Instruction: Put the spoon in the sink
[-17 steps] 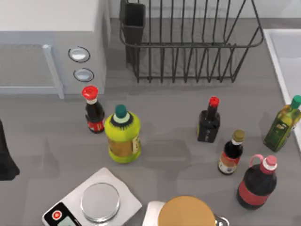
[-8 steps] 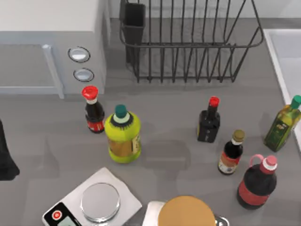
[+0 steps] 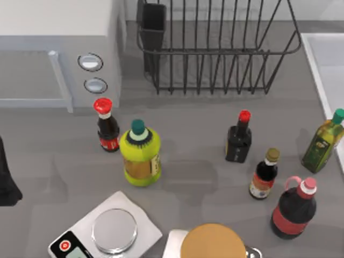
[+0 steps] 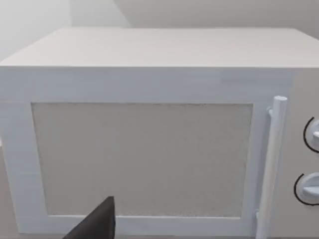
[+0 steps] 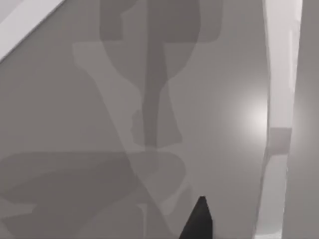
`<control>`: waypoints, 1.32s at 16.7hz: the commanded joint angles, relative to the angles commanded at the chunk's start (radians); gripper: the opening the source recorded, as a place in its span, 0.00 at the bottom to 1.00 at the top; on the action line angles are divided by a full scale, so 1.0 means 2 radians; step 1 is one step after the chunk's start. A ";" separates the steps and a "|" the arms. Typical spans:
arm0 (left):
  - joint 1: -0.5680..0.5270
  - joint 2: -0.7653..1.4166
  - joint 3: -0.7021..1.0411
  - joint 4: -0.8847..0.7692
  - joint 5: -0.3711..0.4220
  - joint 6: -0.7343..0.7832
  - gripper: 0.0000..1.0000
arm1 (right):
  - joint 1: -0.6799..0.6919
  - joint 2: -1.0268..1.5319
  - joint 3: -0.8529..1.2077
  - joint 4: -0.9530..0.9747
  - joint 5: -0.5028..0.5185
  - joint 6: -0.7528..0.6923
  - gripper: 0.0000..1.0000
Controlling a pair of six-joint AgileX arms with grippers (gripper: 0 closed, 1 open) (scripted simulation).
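Observation:
The spoon is out of view. The sink (image 3: 316, 70) shows as a pale rim and basin corner at the table's far right edge. My left arm (image 3: 5, 177) is a dark shape at the left edge, level with the bottles. A dark part of my left gripper (image 4: 97, 224) faces the white microwave's door. A dark tip of my right gripper (image 5: 198, 221) hangs over a smooth grey surface crossed by shadows, with the sink's pale raised rim (image 5: 281, 74) beside it.
A white microwave (image 3: 54, 48) stands at the back left and a black wire dish rack (image 3: 215, 48) at the back centre. Several bottles (image 3: 140, 153) stand across the middle. A kitchen scale (image 3: 107, 231) and a round tan lid (image 3: 212, 242) sit at the front.

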 joint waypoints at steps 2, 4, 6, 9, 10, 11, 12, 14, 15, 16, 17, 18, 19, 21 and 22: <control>0.000 0.000 0.000 0.000 0.000 0.000 1.00 | 0.010 0.035 0.037 -0.010 0.005 0.013 0.00; 0.000 0.000 0.000 0.000 0.000 0.000 1.00 | 0.026 0.090 0.097 -0.024 0.012 0.031 0.00; 0.000 0.000 0.000 0.000 0.000 0.000 1.00 | 0.047 0.159 0.176 -0.042 0.021 0.052 0.00; 0.000 0.000 0.000 0.000 0.000 0.000 1.00 | 0.082 0.274 0.323 -0.072 0.036 0.090 0.00; 0.000 0.000 0.000 0.000 0.000 0.000 1.00 | 0.095 0.313 0.375 -0.081 0.041 0.102 0.00; 0.000 0.000 0.000 0.000 0.000 0.000 1.00 | 0.107 0.351 0.426 -0.090 0.047 0.115 0.00; 0.000 0.000 0.000 0.000 0.000 0.000 1.00 | 0.120 0.387 0.474 -0.098 0.052 0.127 0.00; 0.000 0.000 0.000 0.000 0.000 0.000 1.00 | 0.145 0.452 0.563 -0.110 0.062 0.151 0.00; 0.000 0.000 0.000 0.000 0.000 0.000 1.00 | 0.156 0.481 0.600 -0.115 0.067 0.162 0.00; 0.000 0.000 0.000 0.000 0.000 0.000 1.00 | 0.166 0.506 0.633 -0.119 0.072 0.171 0.00; 0.000 0.000 0.000 0.000 0.000 0.000 1.00 | 0.176 0.529 0.661 -0.122 0.076 0.180 0.00; 0.000 0.000 0.000 0.000 0.000 0.000 1.00 | 0.184 0.548 0.683 -0.124 0.079 0.187 0.00; 0.000 0.000 0.000 0.000 0.000 0.000 1.00 | 0.190 0.563 0.700 -0.126 0.082 0.193 0.00; 0.000 0.000 0.000 0.000 0.000 0.000 1.00 | 0.197 0.579 0.719 -0.127 0.086 0.200 0.00; 0.000 0.000 0.000 0.000 0.000 0.000 1.00 | 0.198 0.580 0.720 -0.127 0.086 0.200 0.00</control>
